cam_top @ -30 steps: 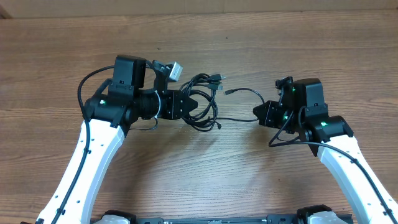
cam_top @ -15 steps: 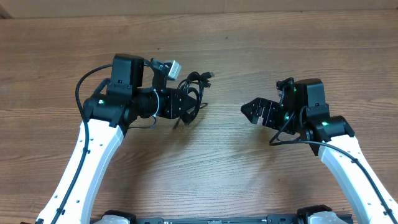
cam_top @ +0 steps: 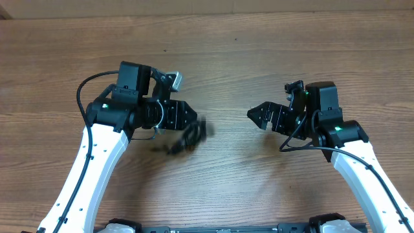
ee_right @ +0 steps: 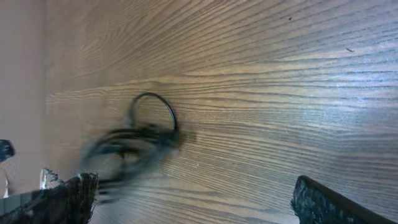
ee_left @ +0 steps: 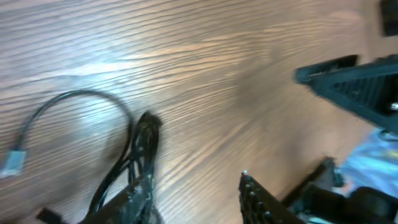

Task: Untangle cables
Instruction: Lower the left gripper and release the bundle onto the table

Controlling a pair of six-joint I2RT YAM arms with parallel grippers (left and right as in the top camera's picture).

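The cables (cam_top: 189,134) are one black bunch, blurred with motion, falling through the air just below my left gripper (cam_top: 189,116). The left wrist view shows the cables (ee_left: 142,149) just beyond the left finger (ee_left: 134,202). One loop ends in a small pale plug (ee_left: 12,163). The left gripper (ee_left: 196,186) has its jaws apart with bare wood between them. My right gripper (cam_top: 255,113) stands wide open well to the right of the bunch and holds nothing. From the right wrist the cables (ee_right: 134,142) smear ahead of the open right gripper (ee_right: 193,186).
The wooden table (cam_top: 220,52) runs to a pale strip along its far edge. My own arms' thicker black wires (cam_top: 87,90) loop beside each wrist. Bare wood lies between the two grippers.
The right gripper opened and let go of a strand, which snapped back to the bunch at the left. The left gripper's jaws have since parted and the bunch is falling toward the near side.
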